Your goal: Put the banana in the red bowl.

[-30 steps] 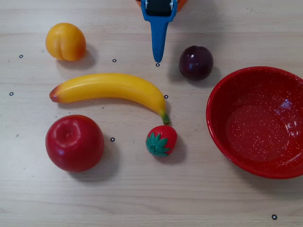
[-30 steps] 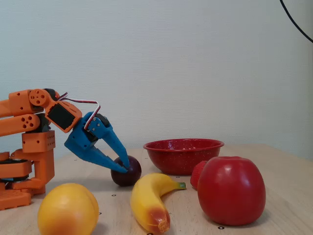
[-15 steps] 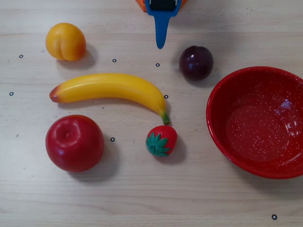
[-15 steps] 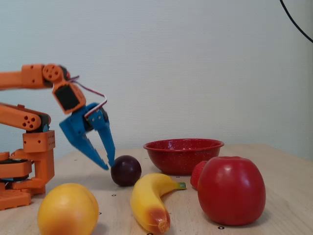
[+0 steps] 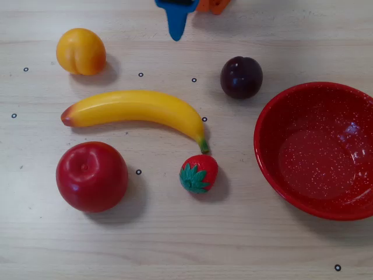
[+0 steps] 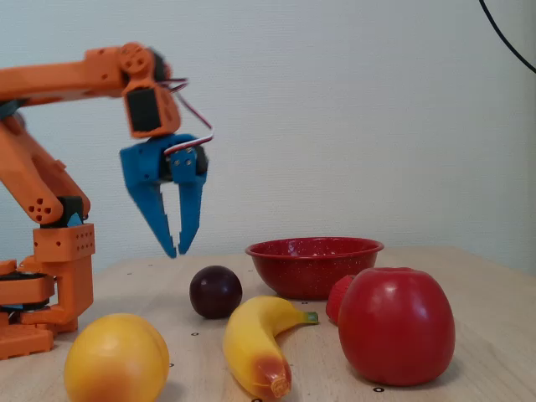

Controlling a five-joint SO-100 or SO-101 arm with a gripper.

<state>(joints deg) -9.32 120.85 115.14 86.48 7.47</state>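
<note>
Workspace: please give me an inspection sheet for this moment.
Surface: pale wood table with small black ring marks.
Job's things: banana lies flat, outside the red bowl; bowl is empty.
Clutter: peach, plum, apple, strawberry, all apart from the banana.
Grippers: gripper raised above the table, slightly open, holding nothing.
Cables: wires loop at the wrist; black cable on the wall.
Surroundings: plain pale wall.

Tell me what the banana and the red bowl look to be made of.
The banana looks like moulded plastic: smooth, glossy skin with a soft highlight along its length and painted-looking reddish tip and green stem. The red bowl looks like enamelled metal, though plastic is possible: hard, shiny red surface with fine white speckles and bright reflections inside.
</note>
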